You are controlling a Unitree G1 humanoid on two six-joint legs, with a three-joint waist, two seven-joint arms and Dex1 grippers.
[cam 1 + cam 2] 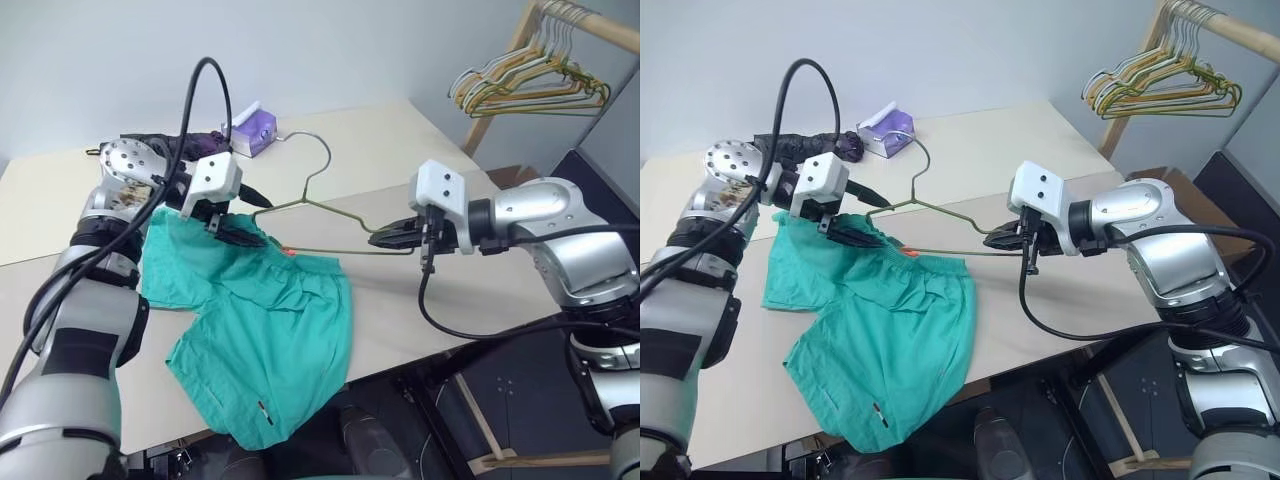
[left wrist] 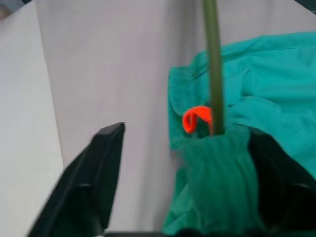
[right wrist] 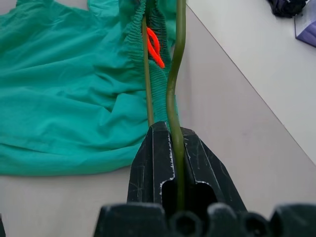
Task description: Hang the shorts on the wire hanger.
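Over the tabletop (image 1: 420,290): right claw (image 1: 392,238) clamped on wire hanger (image 1: 310,205) corner; left claw (image 1: 232,232) spread wide at shorts (image 1: 265,340) waistband, wire threaded through it.

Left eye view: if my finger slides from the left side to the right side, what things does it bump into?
Left gripper → shorts → orange tag → right gripper → bunch of hangers.
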